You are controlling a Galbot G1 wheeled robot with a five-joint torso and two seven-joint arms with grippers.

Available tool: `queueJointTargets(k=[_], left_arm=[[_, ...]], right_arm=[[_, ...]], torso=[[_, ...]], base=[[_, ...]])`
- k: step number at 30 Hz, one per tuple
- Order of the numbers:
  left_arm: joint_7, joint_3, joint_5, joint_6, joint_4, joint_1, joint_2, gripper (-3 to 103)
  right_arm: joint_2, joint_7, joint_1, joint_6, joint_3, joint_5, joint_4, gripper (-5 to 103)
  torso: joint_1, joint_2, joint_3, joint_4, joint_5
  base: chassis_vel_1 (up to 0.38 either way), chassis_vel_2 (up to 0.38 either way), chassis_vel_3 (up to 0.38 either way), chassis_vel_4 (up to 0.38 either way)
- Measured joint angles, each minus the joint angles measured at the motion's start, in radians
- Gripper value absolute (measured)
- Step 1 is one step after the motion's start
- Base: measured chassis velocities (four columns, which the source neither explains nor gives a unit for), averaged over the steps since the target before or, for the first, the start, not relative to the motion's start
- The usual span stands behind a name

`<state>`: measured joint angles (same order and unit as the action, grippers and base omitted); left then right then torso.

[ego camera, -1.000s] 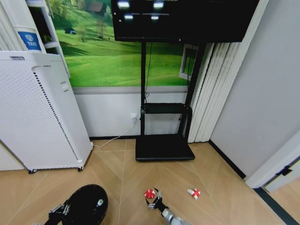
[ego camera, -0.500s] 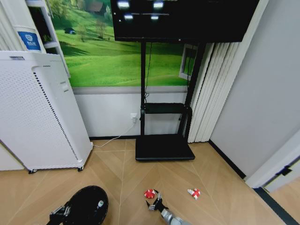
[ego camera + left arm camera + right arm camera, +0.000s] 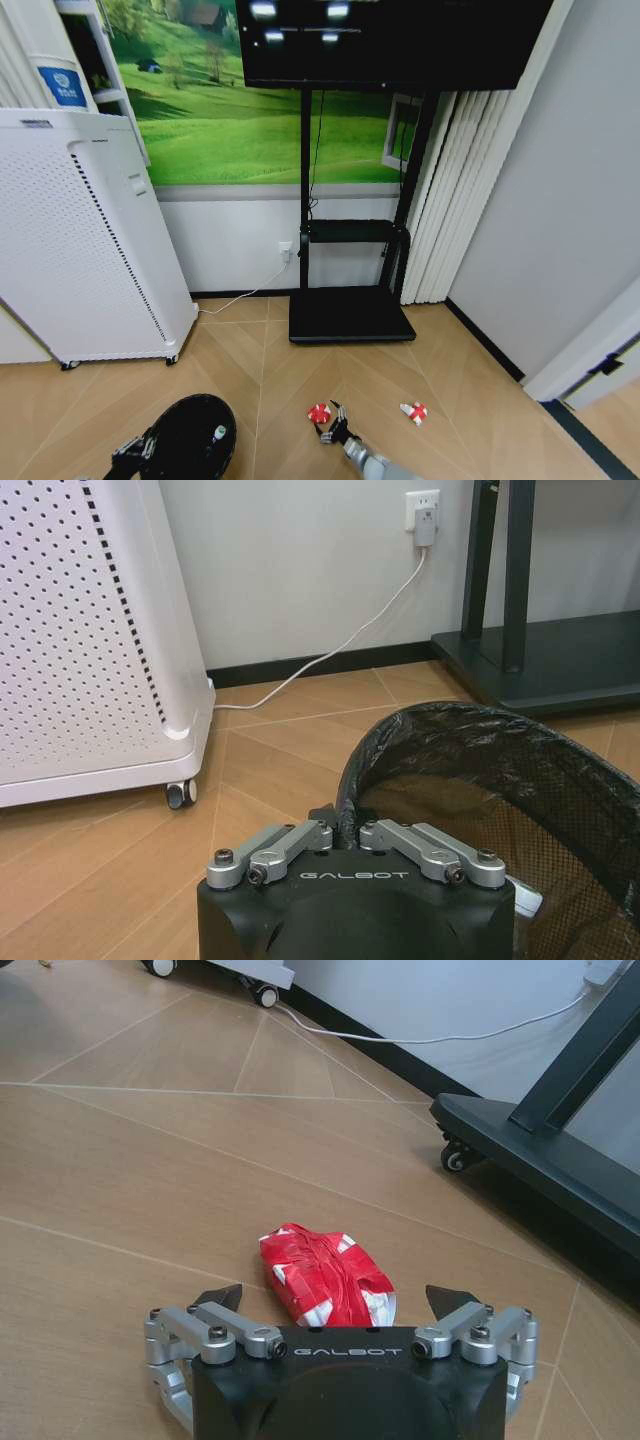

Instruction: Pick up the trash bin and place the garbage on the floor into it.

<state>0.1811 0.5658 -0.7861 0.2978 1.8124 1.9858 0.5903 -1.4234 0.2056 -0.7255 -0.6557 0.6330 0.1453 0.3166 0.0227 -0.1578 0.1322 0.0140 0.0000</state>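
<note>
Step in hand: the robot is collecting the litter; the nearer crumpled red-and-white wrapper (image 3: 325,1276) is being approached, not yet gripped.

Trash bin: the small black round mesh wastebasket (image 3: 190,437) is sitting low at the left of the head view, over the wooden floor (image 3: 450,400). The left gripper (image 3: 345,830) is clamped on its rim, jaws closed with the mesh edge between them.

Already inside: a little clear bottle with a green label (image 3: 218,433) is lying in the bin.

Right gripper: the right gripper (image 3: 335,1300) is hovering low over the floor with its jaws spread wide. The wrapper is lying between the two fingertips (image 3: 222,1297), touching neither as far as I can tell.

Other litter: a second red-and-white wrapper (image 3: 414,411) is lying on the floor, apart from the first, toward the right wall.

Surroundings: a tall white perforated appliance (image 3: 80,240) is standing by the back wall; a black stand base (image 3: 350,315) is resting behind the wrappers.

Next move calls for: lowering slightly and closing evenly on the soft wrapper, then carrying it across to the bin opening.
</note>
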Motion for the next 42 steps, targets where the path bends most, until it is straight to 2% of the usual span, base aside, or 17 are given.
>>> queueJointTargets(k=[6,7,9,11,12,13,14,16,17,18,20,22,24,33,38,40,42], left_arm=[[0.001,-0.001,0.002,0.002,0.008,0.002,0.002,6],[0.001,-0.001,0.002,0.002,0.008,0.002,0.002,6],[0.001,0.0,0.002,0.002,0.013,0.006,0.003,6],[0.001,0.0,0.002,0.002,0.014,0.007,0.003,6],[0.0,0.001,0.002,0.004,0.014,0.008,0.004,6],[0.0,0.001,0.002,0.005,0.014,0.008,0.004,6],[0.0,0.001,0.002,0.005,0.014,0.008,0.004,6],[-0.001,-0.001,0.002,0.007,0.013,0.008,0.005,6],[-0.001,-0.001,0.002,0.007,0.013,0.008,0.005,6],[-0.002,-0.002,0.003,0.008,0.011,0.007,0.006,6],[-0.003,-0.003,0.003,0.009,0.009,0.007,0.006,6],[-0.004,-0.003,0.003,0.011,0.007,0.007,0.005,6],[-0.004,-0.002,0.003,0.011,0.007,0.007,0.004,6],[0.0,0.016,-0.028,0.0,0.0,-0.01,-0.028,6],[0.022,-0.006,-0.123,-0.038,-0.05,-0.116,-0.13,6],[0.026,-0.016,-0.139,-0.044,-0.057,-0.138,-0.148,6],[0.046,-0.065,-0.201,-0.072,-0.08,-0.254,-0.217,6]], right_arm=[[-0.015,-0.012,-0.002,0.001,-0.021,-0.007,-0.018,79],[-0.015,-0.012,-0.002,0.001,-0.021,-0.007,-0.018,79],[-0.015,-0.015,-0.002,0.001,-0.026,-0.006,-0.021,68],[-0.016,-0.016,-0.002,0.002,-0.028,-0.005,-0.021,68],[-0.017,-0.021,-0.001,0.002,-0.032,-0.002,-0.025,57],[-0.018,-0.025,0.001,0.002,-0.035,-0.002,-0.029,52],[-0.018,-0.025,0.001,0.002,-0.035,-0.002,-0.029,52],[-0.021,-0.03,0.002,0.002,-0.043,0.0,-0.034,41],[-0.021,-0.03,0.002,0.002,-0.043,0.0,-0.034,41],[-0.021,-0.031,0.002,0.002,-0.046,0.0,-0.034,36],[-0.02,-0.032,0.002,0.002,-0.048,0.0,-0.034,36],[-0.016,-0.032,0.001,0.0,-0.056,0.002,-0.026,25],[-0.011,-0.032,-0.002,-0.001,-0.06,0.008,-0.014,20],[0.029,-0.016,-0.002,-0.034,-0.117,0.016,0.047,20],[0.066,0.003,0.017,-0.077,-0.19,-0.016,0.096,20],[0.071,0.006,0.019,-0.084,-0.196,-0.02,0.105,20],[0.092,0.02,0.024,-0.106,-0.221,-0.035,0.153,20]], torso=[[0.0,0.0,0.0,-0.0001,0.0],[0.0,0.0,0.0,-0.0001,0.0],[0.0,0.0,0.0,-0.0001,0.0],[0.0,0.0,0.0,-0.0001,0.0],[0.0,0.0,0.0,-0.0001,0.0],[0.0,0.0,0.0,-0.0001,0.0001],[0.0,0.0,0.0,-0.0001,0.0001],[0.0,0.0,0.0,-0.0001,0.0],[0.0,0.0,0.0,-0.0001,0.0],[0.0,0.0,0.0,-0.0001,0.0],[0.0,0.0,0.0,-0.0001,0.0],[0.0,0.0,0.0,-0.0001,0.0],[0.0,0.0,0.0,-0.0001,0.0],[0.0,0.0,0.0,-0.0001,0.0],[0.0,0.0,0.0,-0.0001,0.0],[0.0,0.0,0.0,-0.0002,-0.0002],[0.0,0.0,0.0,-0.0001,0.0]], base=[[0.0,0.0,0.0,0.0],[0.0,0.0,0.0,0.0],[0.0,0.0,0.0,0.0],[0.0,0.0,0.0,0.0],[0.0,0.0,0.0,0.0],[0.0,0.0,0.0,0.0],[0.0,0.0,0.0,0.0],[0.0,0.0,0.0,0.0],[0.0,0.0,0.0,0.0],[0.0,0.0,0.0,0.0],[0.0,0.0,0.0,0.0],[0.0,0.0,0.0,0.0],[0.0,0.0,0.0,0.0],[0.0,0.0,0.0,0.0],[0.0,0.0,0.0,0.0],[0.0,0.0,0.0,0.0],[0.0,0.0,0.0,0.0]])
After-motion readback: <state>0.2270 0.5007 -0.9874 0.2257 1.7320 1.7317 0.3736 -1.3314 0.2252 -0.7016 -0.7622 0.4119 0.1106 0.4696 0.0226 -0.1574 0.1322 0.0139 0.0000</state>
